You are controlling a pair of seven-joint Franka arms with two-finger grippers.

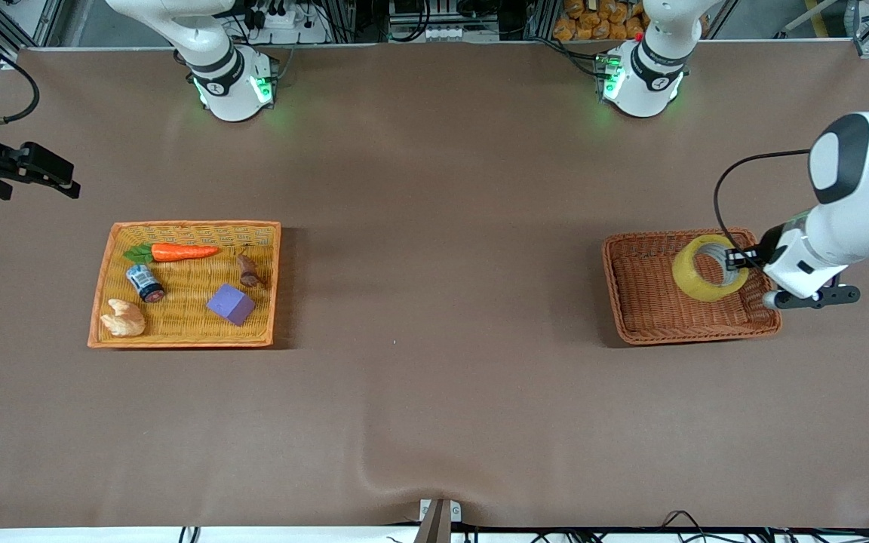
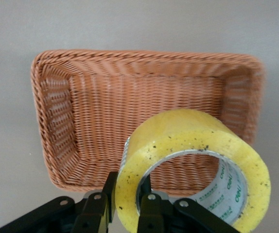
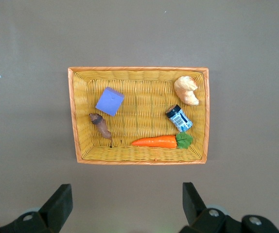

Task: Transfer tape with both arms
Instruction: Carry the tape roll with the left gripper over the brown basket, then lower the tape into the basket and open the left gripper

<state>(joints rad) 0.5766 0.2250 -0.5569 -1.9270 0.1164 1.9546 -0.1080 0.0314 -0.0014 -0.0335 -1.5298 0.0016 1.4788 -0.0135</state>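
The tape (image 1: 708, 280), a yellowish translucent ring with a grey-white core, is held on edge over the brown wicker basket (image 1: 646, 317). My left gripper (image 1: 736, 259) is shut on the tape's wall, one finger inside the ring and one outside. In the left wrist view the tape (image 2: 193, 141) fills the foreground between the left gripper's (image 2: 128, 201) fingers, with the brown basket (image 2: 57, 97) below it. My right gripper (image 1: 57, 177) hangs open and empty over bare table at the right arm's end. In the right wrist view the right gripper (image 3: 126, 204) has its fingers wide apart.
A yellow wicker tray (image 1: 185, 226) lies toward the right arm's end, also in the right wrist view (image 3: 74, 116). It holds a carrot (image 1: 182, 252), a small dark jar (image 1: 145, 282), a purple block (image 1: 231, 304), a brown piece (image 1: 247, 271) and a beige pastry (image 1: 124, 318).
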